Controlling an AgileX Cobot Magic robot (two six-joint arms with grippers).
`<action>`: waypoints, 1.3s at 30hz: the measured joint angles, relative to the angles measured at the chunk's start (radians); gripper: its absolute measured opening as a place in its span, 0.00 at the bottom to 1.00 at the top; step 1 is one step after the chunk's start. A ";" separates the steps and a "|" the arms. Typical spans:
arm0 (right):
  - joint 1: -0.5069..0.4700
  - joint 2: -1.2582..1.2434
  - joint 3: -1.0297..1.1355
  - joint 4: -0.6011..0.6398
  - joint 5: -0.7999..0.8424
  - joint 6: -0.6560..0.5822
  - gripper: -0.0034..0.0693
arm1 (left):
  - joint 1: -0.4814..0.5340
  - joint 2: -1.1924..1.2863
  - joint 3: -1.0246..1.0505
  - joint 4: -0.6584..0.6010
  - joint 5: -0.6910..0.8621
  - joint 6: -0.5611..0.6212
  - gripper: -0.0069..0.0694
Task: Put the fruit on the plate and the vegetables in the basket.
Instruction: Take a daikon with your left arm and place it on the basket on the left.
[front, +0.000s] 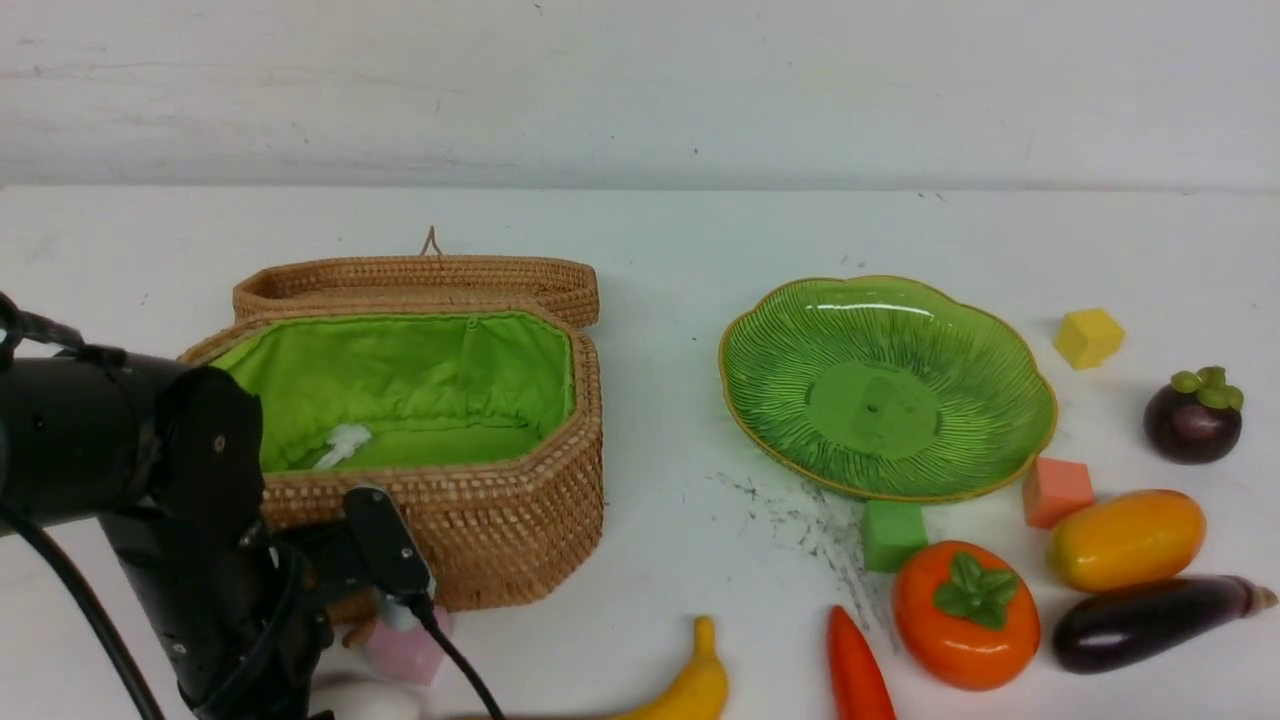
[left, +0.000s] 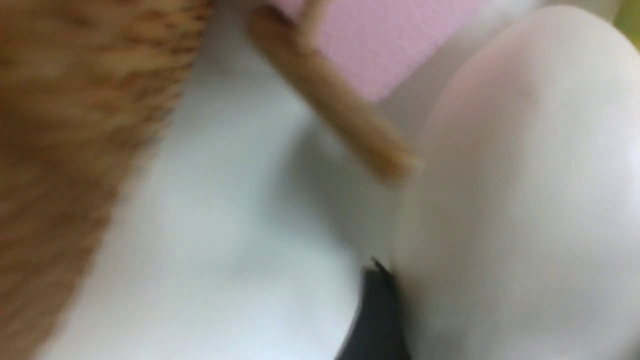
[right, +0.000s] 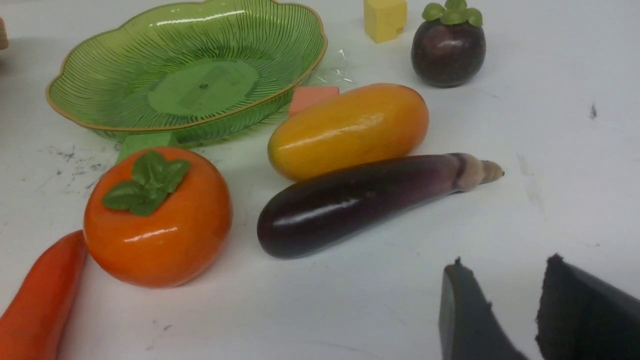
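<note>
The white radish (front: 365, 702) lies at the table's near edge in front of the open wicker basket (front: 500, 520). My left gripper (front: 345, 690) is down over the radish. In the blurred left wrist view one black finger (left: 375, 315) lies against the radish (left: 525, 200); the other is hidden. The green plate (front: 880, 400) holds nothing. The banana (front: 690, 690), carrot (front: 860, 675), persimmon (front: 965, 615), eggplant (front: 1150, 620), mango (front: 1125, 540) and mangosteen (front: 1192, 420) lie on the table. My right gripper (right: 505, 260) hangs open over bare table near the eggplant (right: 360, 200).
A pink cube (front: 405, 645) and the basket's wooden latch peg (left: 340, 105) sit right beside the radish. The green cube (front: 892, 535), orange cube (front: 1057, 490) and yellow cube (front: 1088, 337) lie round the plate. The basket lid (front: 420, 280) lies open behind it.
</note>
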 joint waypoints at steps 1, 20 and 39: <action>0.000 0.000 0.000 0.000 0.000 0.000 0.38 | 0.000 0.003 0.003 -0.002 0.026 0.000 0.78; 0.000 0.000 0.000 -0.014 0.000 0.000 0.38 | 0.000 -0.357 -0.016 -0.008 0.137 -0.002 0.78; 0.000 0.000 0.000 -0.025 0.000 0.000 0.38 | -0.004 -0.120 -0.236 0.310 -0.492 0.129 0.78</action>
